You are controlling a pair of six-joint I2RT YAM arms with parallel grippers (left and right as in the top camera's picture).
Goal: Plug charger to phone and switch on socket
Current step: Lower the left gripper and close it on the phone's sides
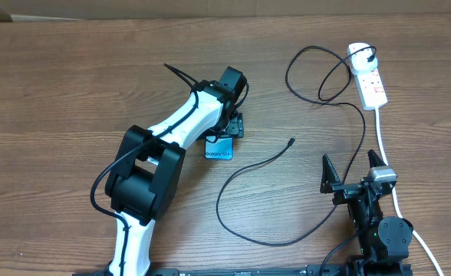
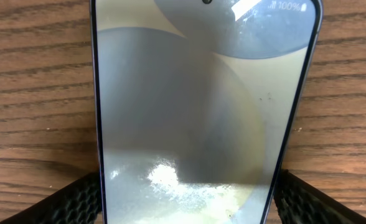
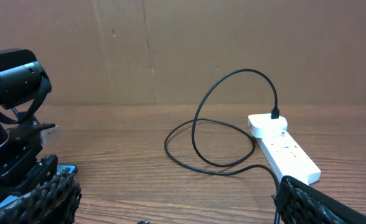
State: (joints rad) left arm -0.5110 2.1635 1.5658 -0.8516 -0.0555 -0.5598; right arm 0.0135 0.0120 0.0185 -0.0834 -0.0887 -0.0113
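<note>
The left claw (image 1: 224, 135) was clamped on the phone (image 1: 219, 149) at frame centre on the worktop (image 1: 57, 92). The right claw (image 1: 353, 172) stood apart, lower right. The charger (image 1: 290, 142), plugged into the socket (image 1: 370, 77) upper right, ended near the phone, unconnected.

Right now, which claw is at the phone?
The left claw: its fingers flank the phone. The right claw stands open and empty, away from it.

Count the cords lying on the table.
2. The black charger cable loops from the power strip to mid-table; the thick white cord runs from the strip past the right tool. Others may be hidden.
</note>
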